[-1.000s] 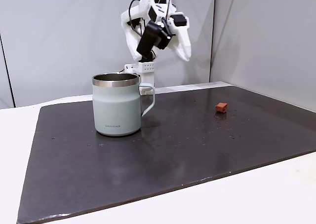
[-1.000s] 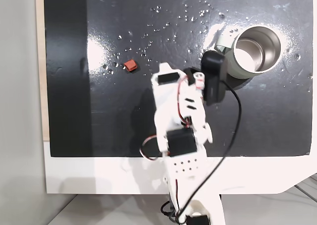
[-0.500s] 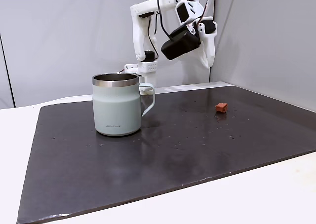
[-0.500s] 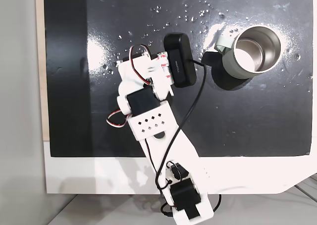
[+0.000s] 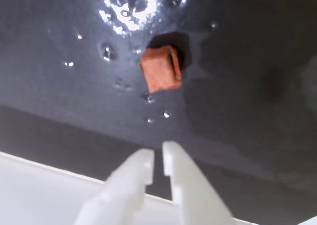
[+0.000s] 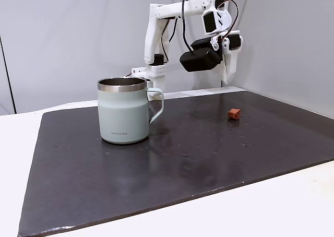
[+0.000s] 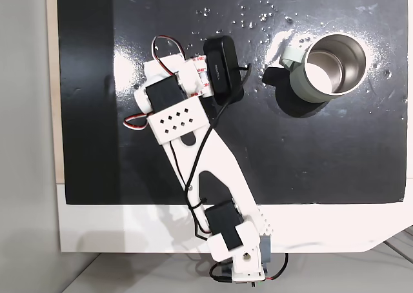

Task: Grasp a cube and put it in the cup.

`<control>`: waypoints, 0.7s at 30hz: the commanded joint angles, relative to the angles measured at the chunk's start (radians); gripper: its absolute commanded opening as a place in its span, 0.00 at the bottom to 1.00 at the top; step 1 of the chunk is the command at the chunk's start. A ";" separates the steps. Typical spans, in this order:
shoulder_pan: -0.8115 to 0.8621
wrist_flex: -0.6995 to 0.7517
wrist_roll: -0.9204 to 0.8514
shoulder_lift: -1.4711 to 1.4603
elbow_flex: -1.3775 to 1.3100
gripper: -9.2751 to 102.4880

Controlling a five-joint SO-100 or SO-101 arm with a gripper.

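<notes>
In my wrist view the claw (image 5: 157, 158) is pointing up from the bottom edge, its fingers nearly together and gripping nothing. The cube (image 5: 160, 69) is lying above it, upper centre, on the dark worktop (image 5: 59, 101). In a fixed view the cup (image 6: 124, 110) is standing left of centre, well apart from the cube; the claw itself is in sight there, I think.

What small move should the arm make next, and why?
Probably open the gripper and lower it toward the cube. In the wrist view the fingers are nearly closed, well short of the cube, which lies untouched on the mat.
</notes>
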 commanded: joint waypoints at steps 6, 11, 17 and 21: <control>0.012 -0.002 -0.025 -0.028 -0.087 0.15; 0.012 -0.035 -0.051 -0.041 -0.063 0.29; -0.005 -0.035 -0.021 -0.048 -0.043 0.32; -0.015 -0.020 -0.014 -0.075 -0.028 0.32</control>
